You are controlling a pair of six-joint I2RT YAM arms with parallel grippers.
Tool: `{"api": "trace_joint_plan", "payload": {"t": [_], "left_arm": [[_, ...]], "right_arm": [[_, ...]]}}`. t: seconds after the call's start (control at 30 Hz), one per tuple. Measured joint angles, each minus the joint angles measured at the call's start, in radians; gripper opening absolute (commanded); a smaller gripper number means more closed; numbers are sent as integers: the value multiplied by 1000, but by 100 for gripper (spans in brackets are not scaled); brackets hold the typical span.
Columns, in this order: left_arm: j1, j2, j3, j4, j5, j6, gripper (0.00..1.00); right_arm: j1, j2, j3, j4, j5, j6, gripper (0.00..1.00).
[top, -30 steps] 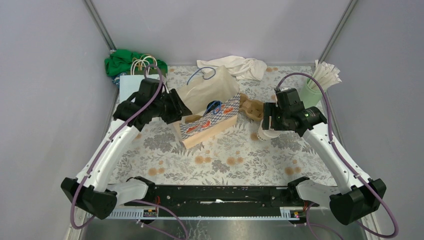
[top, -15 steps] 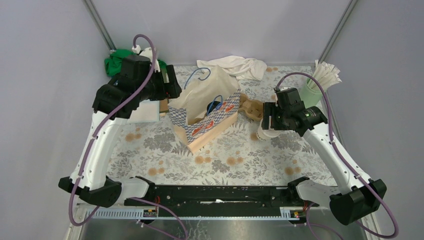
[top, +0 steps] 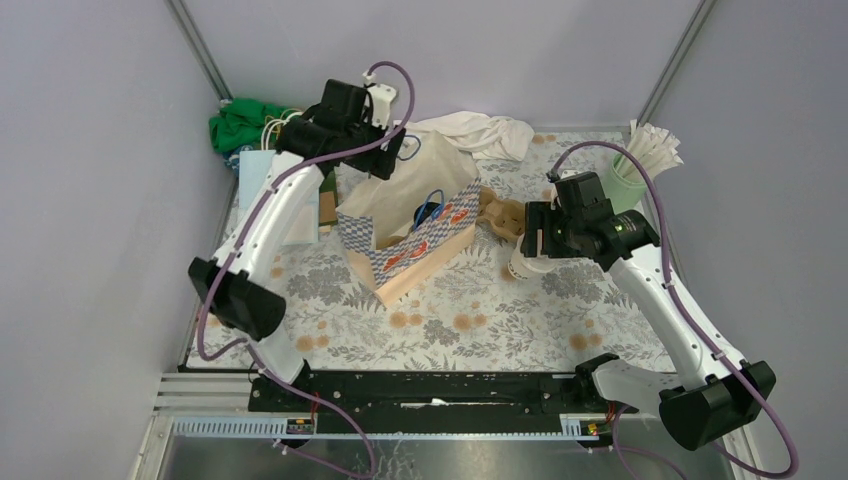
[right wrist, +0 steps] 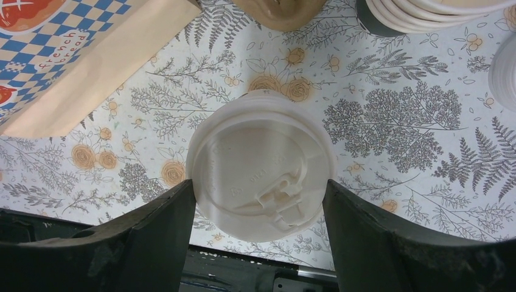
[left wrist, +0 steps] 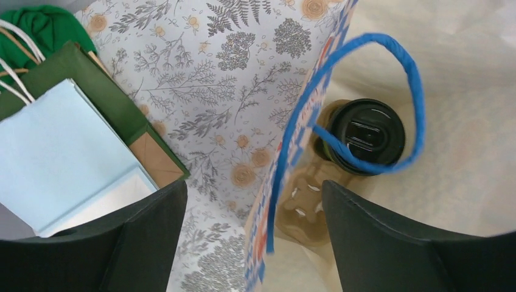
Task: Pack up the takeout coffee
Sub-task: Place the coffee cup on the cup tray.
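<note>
On the flowered table (top: 480, 310) a checked paper bag (top: 410, 235) stands open near the far edge, left of middle, with the left gripper (left wrist: 254, 201) spread and empty over its rim. Inside sits a black-lidded cup (left wrist: 367, 135) (in a brown carrier (left wrist: 301, 210)) — and just right of the bag the right gripper (right wrist: 258, 188) pinches a white-lidded cup (right wrist: 261, 167).

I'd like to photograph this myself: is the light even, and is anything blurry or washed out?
Top view: soft, even light, faint shadows, sharp. Left wrist view: the left pincer's fingers are dark and soft-edged near the lens; the paper bag's pale inside nearly washes out; the black lid is crisp. Right wrist view: the lidded cup is sharp, without glare.
</note>
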Motion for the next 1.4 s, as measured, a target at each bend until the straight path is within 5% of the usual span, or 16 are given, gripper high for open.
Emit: {"api": "trace_joint_plan", "payload": {"t": [0.2,0.4,0.77,0.9,1.07,1.4], "left_arm": [[-2,116,75,-23,4,51,52],[-1,142,82,-36,0,17,0],[121,-21,-93,-49,67,-346,0],[116,-79,-135,-64,142,-481,22],[110,-152,-193,-69,227,-629,73],[111,-206,-144,-98,137,-594,99]], "right_arm": [[0,0,0,-8,-1,0,78],[0,0,0,-8,-1,1,77],[0,4,0,-8,-1,10,77],[0,5,0,-6,-1,11,77],[0,5,-1,-2,-1,11,77],[0,8,-6,12,1,12,76]]}}
